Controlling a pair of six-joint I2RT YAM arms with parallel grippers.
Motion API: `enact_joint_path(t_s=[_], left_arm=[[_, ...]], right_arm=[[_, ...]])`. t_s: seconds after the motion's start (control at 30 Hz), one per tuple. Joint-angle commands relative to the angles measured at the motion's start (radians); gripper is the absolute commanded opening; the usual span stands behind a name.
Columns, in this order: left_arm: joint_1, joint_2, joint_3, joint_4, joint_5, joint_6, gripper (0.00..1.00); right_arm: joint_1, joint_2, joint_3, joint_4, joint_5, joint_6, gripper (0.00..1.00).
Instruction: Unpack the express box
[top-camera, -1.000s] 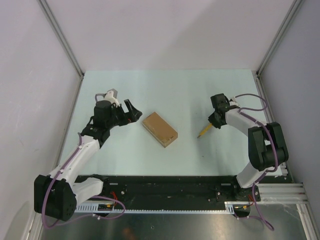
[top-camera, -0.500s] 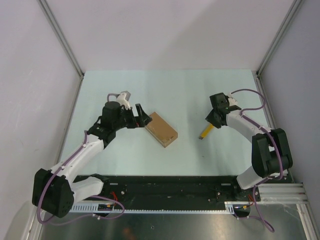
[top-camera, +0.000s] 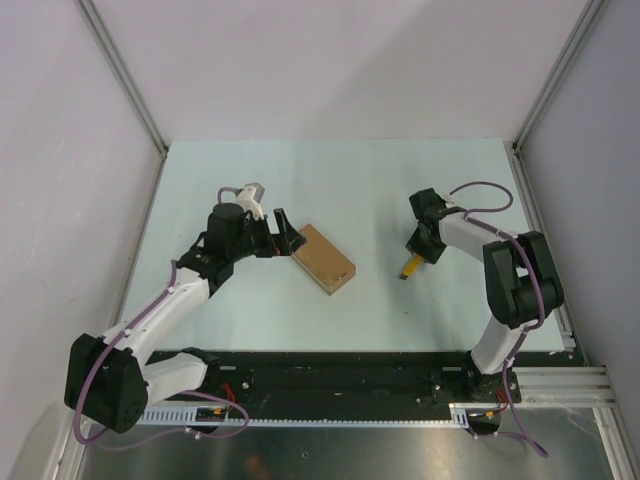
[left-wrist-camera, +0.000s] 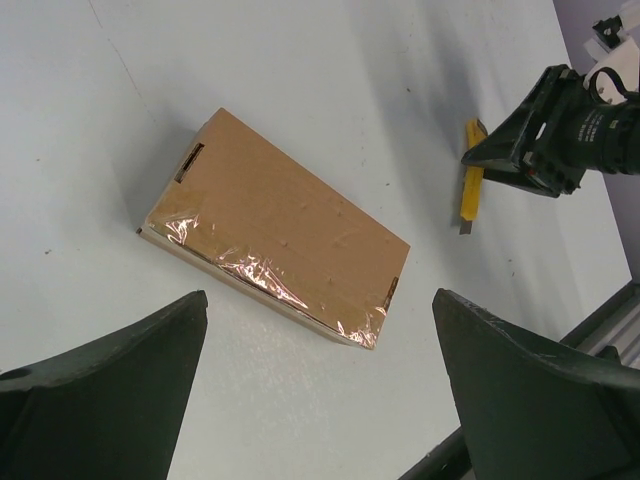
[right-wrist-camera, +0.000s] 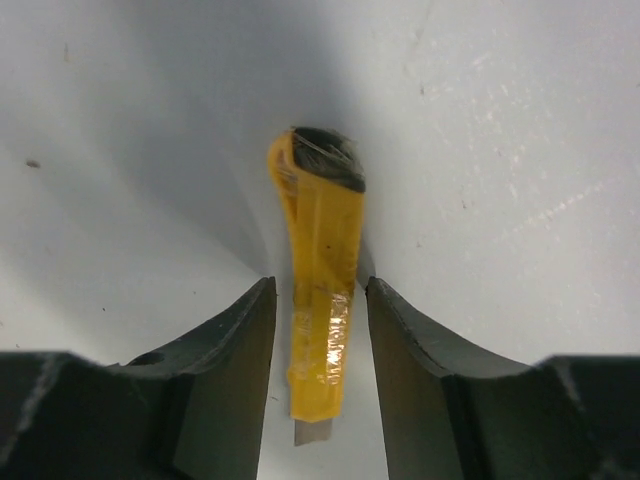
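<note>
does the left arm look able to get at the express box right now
Probably yes: the left gripper is open wide right beside the express box, nothing lies between them, and the utility knife sits off on the box's far side.

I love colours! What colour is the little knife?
Yellow knife, black end; clearest in right wrist view.
</note>
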Motion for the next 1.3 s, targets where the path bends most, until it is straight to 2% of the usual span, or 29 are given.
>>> enact_joint_path(t_s=[0.0, 0.2, 0.3, 0.33, 0.43, 0.63, 0.8, 0.97, 1.13, 1.23, 1.27], left_arm=[[-0.006, -0.023, 0.019, 0.032, -0.013, 0.029, 1.00], [-0.006, -0.026, 0.022, 0.033, -0.018, 0.034, 1.00], [-0.005, -0.020, 0.028, 0.033, -0.001, 0.034, 1.00], [-0.005, -0.017, 0.034, 0.032, 0.013, 0.037, 1.00], [-0.008, -0.004, 0.047, 0.033, 0.052, 0.040, 1.00], [-0.014, -0.003, 0.068, 0.033, 0.108, 0.031, 1.00], [-0.016, -0.009, 0.094, 0.035, 0.174, 0.006, 1.00], [-0.026, -0.018, 0.172, 0.039, 0.327, -0.058, 0.99], [-0.037, -0.027, 0.298, 0.056, 0.448, -0.055, 1.00], [-0.054, -0.032, 0.376, 0.079, 0.529, -0.054, 1.00], [-0.075, -0.035, 0.392, 0.090, 0.540, -0.054, 1.00]], right_arm=[[0.008, 0.032, 0.046, -0.011, 0.044, -0.016, 0.45], [0.011, 0.060, 0.071, -0.042, 0.056, -0.030, 0.32], [0.009, 0.061, 0.074, -0.039, 0.027, -0.060, 0.15], [0.006, 0.060, 0.079, -0.039, 0.017, -0.071, 0.07], [0.006, 0.022, 0.083, -0.010, -0.026, -0.097, 0.00], [0.002, -0.095, 0.083, 0.087, -0.216, -0.186, 0.00], [0.002, -0.239, 0.082, 0.186, -0.498, -0.248, 0.00], [0.013, -0.354, 0.083, 0.464, -0.866, -0.177, 0.00], [0.028, -0.450, 0.083, 0.873, -1.083, 0.035, 0.00], [0.032, -0.470, 0.083, 1.117, -1.148, 0.158, 0.00], [0.034, -0.476, 0.083, 1.178, -1.178, 0.244, 0.00]])
